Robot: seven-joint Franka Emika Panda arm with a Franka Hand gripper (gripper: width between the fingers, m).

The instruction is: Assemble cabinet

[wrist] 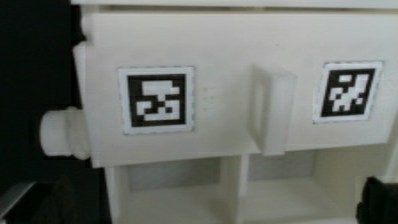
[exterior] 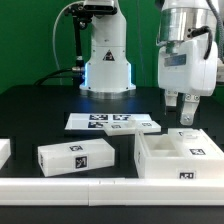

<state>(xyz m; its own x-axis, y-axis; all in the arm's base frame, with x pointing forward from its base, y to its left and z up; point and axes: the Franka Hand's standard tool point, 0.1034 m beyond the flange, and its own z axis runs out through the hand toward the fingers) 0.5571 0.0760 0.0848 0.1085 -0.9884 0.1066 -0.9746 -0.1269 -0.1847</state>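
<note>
Cabinet (exterior: 160, 165) sat at tabletop's (exterior: 40, 110) near corner, exterior view's right | compartments hollow | gripper (exterior: 182, 112) above it, spread wide, holding nothing

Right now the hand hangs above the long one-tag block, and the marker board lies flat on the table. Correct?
No. The exterior view shows the hand hanging above the cabinet; the long block lies apart, toward that view's left. The marker board does lie flat.

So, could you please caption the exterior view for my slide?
Tool hangs above the white cabinet, with a tagged block and the marker board nearby.
</note>
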